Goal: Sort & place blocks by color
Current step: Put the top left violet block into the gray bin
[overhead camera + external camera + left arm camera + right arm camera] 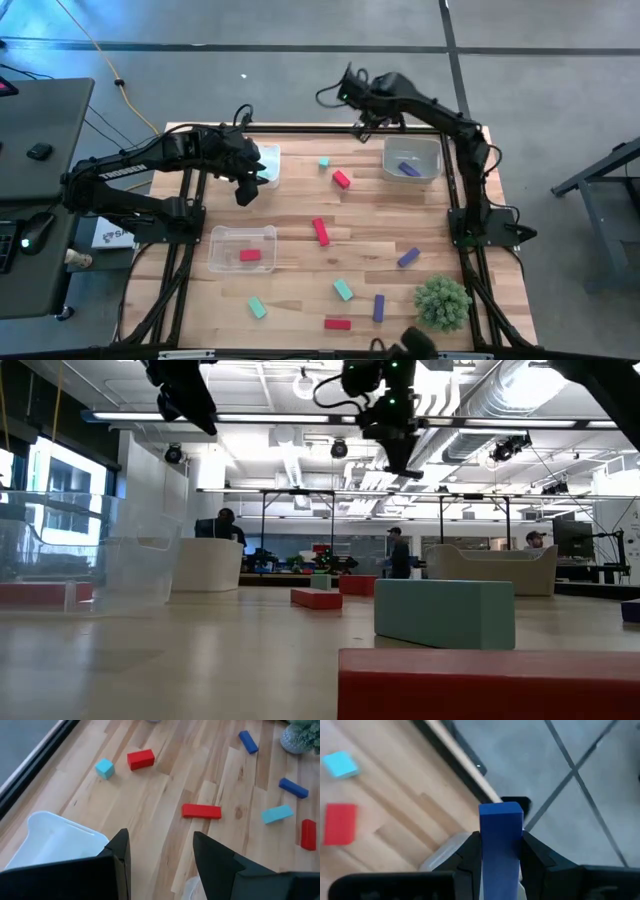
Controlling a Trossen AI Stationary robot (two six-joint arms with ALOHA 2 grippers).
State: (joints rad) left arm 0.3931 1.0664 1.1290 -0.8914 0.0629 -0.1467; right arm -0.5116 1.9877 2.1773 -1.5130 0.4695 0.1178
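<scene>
I have the right gripper (501,845) clamped on a blue block (501,837) beside the far tray (412,158); my left gripper (160,852) hangs parted and empty by another tray (52,840)

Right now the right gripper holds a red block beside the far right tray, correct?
Not quite: the block in the right gripper is blue, not red, as the right wrist view shows. The gripper is indeed beside the far right tray, near its far left corner.
</scene>
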